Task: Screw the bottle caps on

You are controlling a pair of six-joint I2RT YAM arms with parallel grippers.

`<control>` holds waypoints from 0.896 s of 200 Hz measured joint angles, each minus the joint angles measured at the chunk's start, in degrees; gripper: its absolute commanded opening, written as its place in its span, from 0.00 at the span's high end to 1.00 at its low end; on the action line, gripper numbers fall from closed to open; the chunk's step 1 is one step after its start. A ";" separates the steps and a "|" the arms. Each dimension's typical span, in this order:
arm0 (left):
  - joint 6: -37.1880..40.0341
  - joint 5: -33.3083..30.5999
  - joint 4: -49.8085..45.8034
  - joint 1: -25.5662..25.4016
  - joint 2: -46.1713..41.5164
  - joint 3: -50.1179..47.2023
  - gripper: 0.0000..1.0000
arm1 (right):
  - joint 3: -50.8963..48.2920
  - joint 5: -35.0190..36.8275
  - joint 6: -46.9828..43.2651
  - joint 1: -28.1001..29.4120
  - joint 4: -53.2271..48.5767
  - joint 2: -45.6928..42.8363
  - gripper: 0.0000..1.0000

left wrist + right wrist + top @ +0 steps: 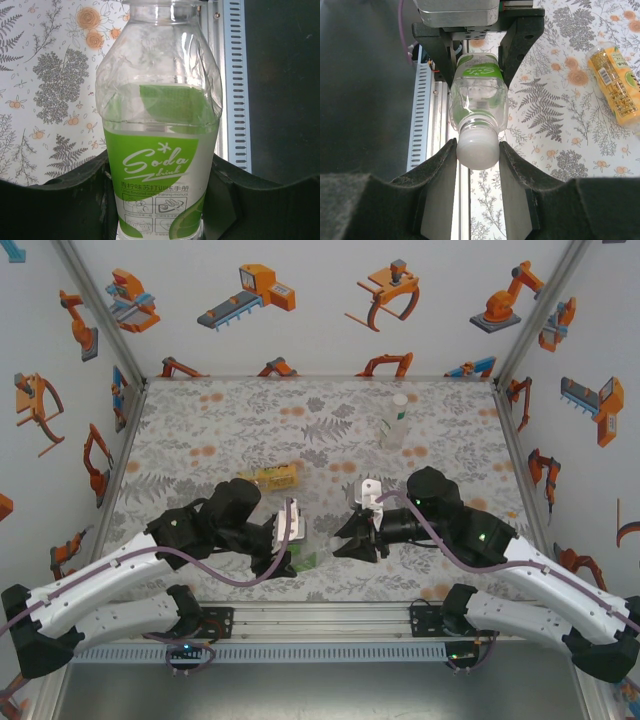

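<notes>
My L gripper (283,540) is clamped on the green-labelled Soda bottle (160,150), fingers on both sides of the label, holding it off the table (200,430) over the near edge, approx mid-width. Bottle neck points at my R gripper (478,156). R fingers pinch the whitish cap (476,146), which sits on the bottle mouth; can't tell how far it's threaded. Yellow-amber bottle (272,478) lies on its side near the table centre, just beyond my L wrist. Tall slim clear bottle (396,420) stands upright toward the far R corner, well apart from both grippers.
</notes>
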 measured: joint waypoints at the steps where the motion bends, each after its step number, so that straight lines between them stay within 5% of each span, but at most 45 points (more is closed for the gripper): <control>1: 0.00 0.00 0.00 0.00 0.00 0.00 1.00 | 0.00 0.00 0.00 0.00 0.00 0.00 1.00; 179: 0.22 4.15 -0.72 0.00 1.09 0.02 1.00 | 0.76 -5.22 -0.90 0.04 -0.92 1.49 1.00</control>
